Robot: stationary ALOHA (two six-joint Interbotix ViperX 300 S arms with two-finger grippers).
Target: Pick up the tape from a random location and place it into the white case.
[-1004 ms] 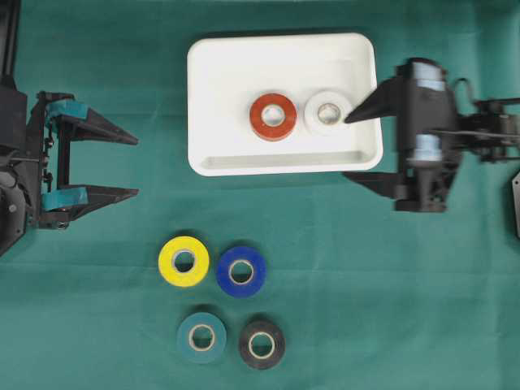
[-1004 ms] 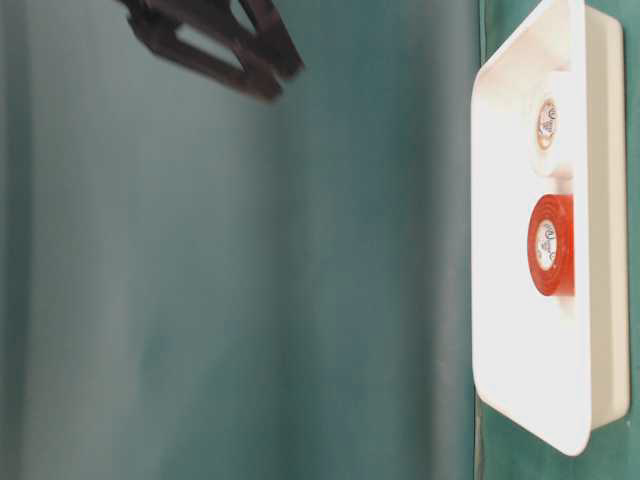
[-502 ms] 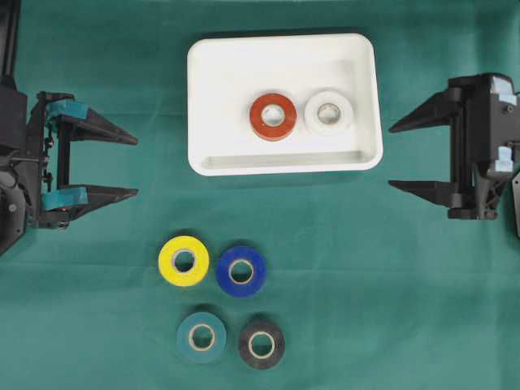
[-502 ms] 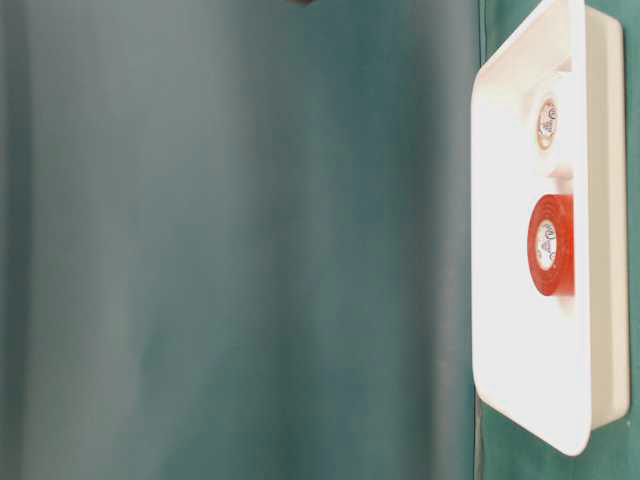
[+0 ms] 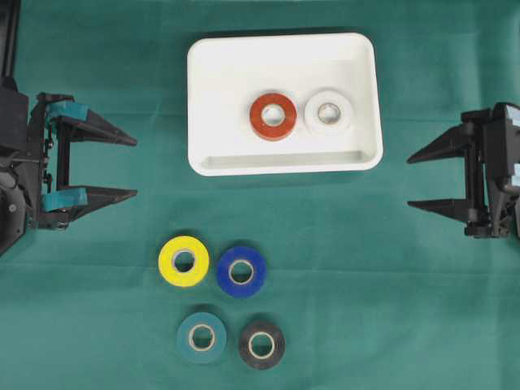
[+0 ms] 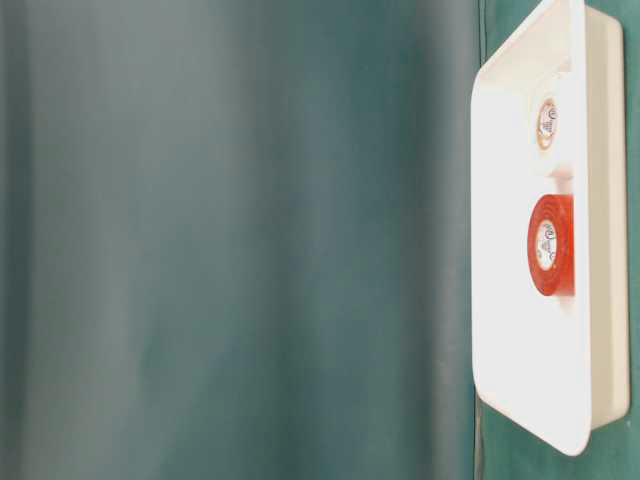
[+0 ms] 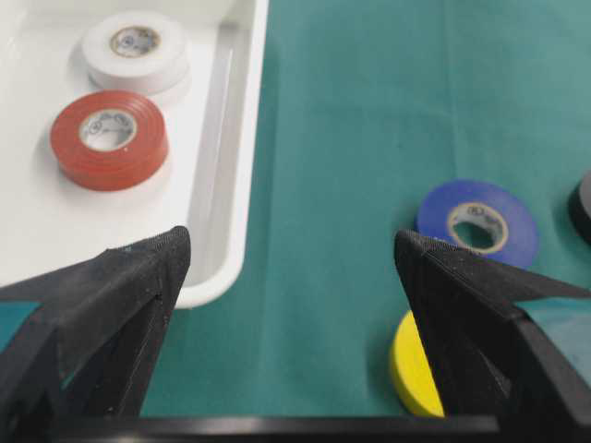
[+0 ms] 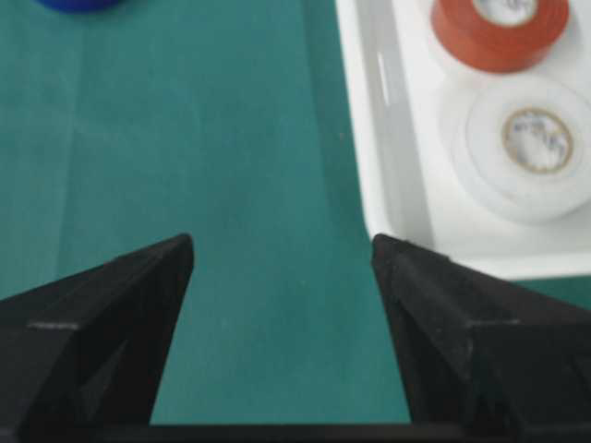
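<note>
The white case (image 5: 211, 89) lies at the top middle of the green cloth and holds a red tape roll (image 5: 273, 116) and a white tape roll (image 5: 328, 112). Several more rolls lie on the cloth below it: yellow (image 5: 184, 261), blue (image 5: 241, 270), teal (image 5: 201, 337) and black (image 5: 262, 344). My left gripper (image 5: 136, 167) stands open at the left edge, empty. Far right of the case, my right gripper (image 5: 409, 182) is open and empty. In the left wrist view the case rim (image 7: 222, 268), red roll (image 7: 109, 138) and blue roll (image 7: 476, 225) show.
The table-level view shows the case (image 6: 520, 380) against the green backdrop with the red roll (image 6: 550, 245) inside. In the right wrist view the case's corner (image 8: 388, 185) and the white roll (image 8: 531, 143) lie ahead of the fingers. Green cloth covers the whole table.
My right gripper has drawn back to the right, away from the case and the white roll, and its jaws have narrowed a little. The left arm has not moved.
</note>
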